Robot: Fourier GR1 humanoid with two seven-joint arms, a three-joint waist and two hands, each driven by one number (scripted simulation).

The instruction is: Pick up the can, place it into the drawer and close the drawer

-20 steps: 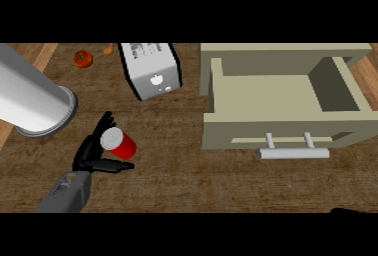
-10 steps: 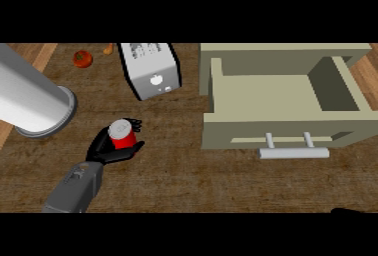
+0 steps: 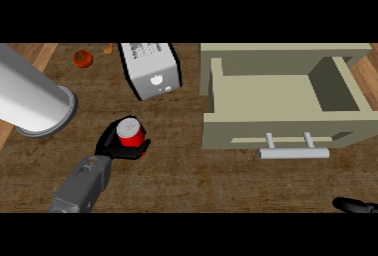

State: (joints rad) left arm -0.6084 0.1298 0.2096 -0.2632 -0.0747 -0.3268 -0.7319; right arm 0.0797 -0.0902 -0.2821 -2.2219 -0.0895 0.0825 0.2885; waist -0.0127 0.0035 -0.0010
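Wooden counter [image 3: 221, 180]: left hand [image 3: 118, 145] curled round upright red can [image 3: 130, 134], open drawer [image 3: 284, 95] lay well to its right.

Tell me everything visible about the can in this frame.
The can is red with a pale, silvery top, apparently metal. It is roughly upright, top toward the camera, on or just above the wooden counter, left of the open drawer. The left hand curls around it, hiding its lower part.
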